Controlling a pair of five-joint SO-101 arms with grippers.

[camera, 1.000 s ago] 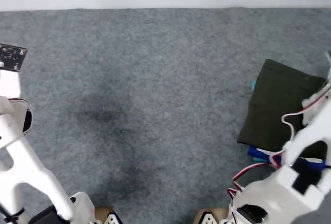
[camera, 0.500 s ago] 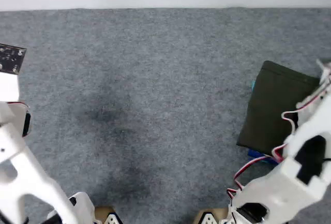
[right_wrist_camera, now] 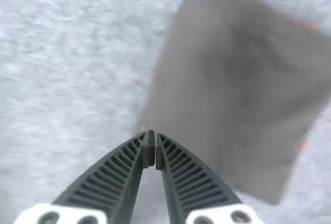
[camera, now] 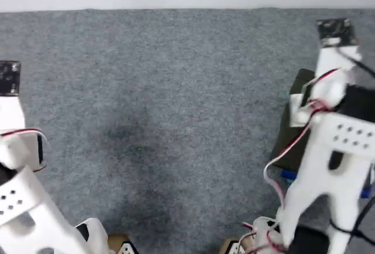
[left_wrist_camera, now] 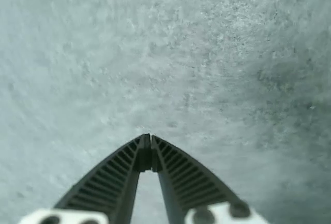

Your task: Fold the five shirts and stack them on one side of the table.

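On the grey table (camera: 176, 90), left fingers (left_wrist_camera: 118, 175) and right fingers (right_wrist_camera: 118, 175) are clenched together, empty.

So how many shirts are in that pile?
3: a dark shirt on top at the table's right, a blue edge under its near corner, a teal sliver beside it; more may hide beneath.
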